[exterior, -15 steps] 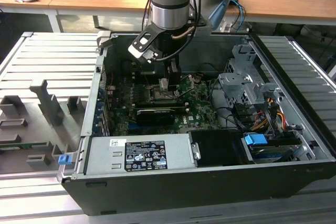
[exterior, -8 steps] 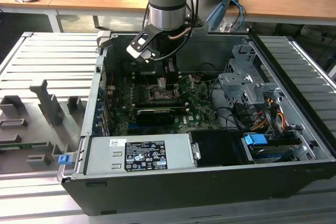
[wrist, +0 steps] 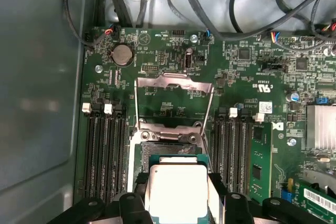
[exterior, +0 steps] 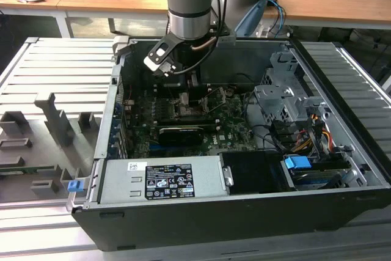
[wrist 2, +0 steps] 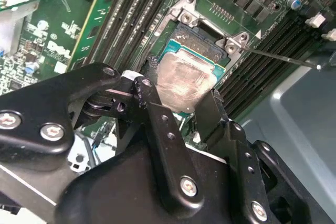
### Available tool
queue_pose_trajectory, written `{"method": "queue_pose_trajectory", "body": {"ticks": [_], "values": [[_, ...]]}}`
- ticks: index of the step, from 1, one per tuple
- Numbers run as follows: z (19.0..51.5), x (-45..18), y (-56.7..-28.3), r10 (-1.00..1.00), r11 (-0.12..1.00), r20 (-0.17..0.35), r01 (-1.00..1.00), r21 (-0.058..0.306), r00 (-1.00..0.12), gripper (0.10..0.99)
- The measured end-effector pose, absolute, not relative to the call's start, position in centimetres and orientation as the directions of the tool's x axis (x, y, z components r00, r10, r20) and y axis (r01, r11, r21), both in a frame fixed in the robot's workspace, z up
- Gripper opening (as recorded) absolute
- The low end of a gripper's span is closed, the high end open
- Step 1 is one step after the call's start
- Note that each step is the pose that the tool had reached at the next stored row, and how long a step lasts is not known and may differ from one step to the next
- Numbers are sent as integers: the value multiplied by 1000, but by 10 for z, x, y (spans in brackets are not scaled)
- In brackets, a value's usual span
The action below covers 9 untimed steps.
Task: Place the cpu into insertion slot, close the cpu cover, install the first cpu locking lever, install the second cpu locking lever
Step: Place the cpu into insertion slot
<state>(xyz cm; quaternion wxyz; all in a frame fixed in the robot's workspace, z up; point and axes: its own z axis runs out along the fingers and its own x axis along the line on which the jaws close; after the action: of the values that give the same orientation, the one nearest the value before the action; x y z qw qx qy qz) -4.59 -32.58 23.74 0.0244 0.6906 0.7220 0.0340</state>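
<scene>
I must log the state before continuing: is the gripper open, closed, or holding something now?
Gripper: closed on the cpu, with a finger at each of two opposite edges, just above the socket.

arm (exterior: 189,4) | jaws low inside open computer case (exterior: 244,224); above green motherboard (exterior: 231,140)

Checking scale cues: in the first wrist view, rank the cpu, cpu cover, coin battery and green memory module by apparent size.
1. cpu cover and cpu: alike; the cpu is nearer the camera, so unranked.
2. green memory module.
3. coin battery.
</scene>
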Motion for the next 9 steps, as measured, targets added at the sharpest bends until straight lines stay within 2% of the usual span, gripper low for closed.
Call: {"method": "queue_pose_trajectory", "body": {"ticks": [9], "values": [[218, -48, -324, 1000, 18, 12, 996, 82, -19, 525]]}}
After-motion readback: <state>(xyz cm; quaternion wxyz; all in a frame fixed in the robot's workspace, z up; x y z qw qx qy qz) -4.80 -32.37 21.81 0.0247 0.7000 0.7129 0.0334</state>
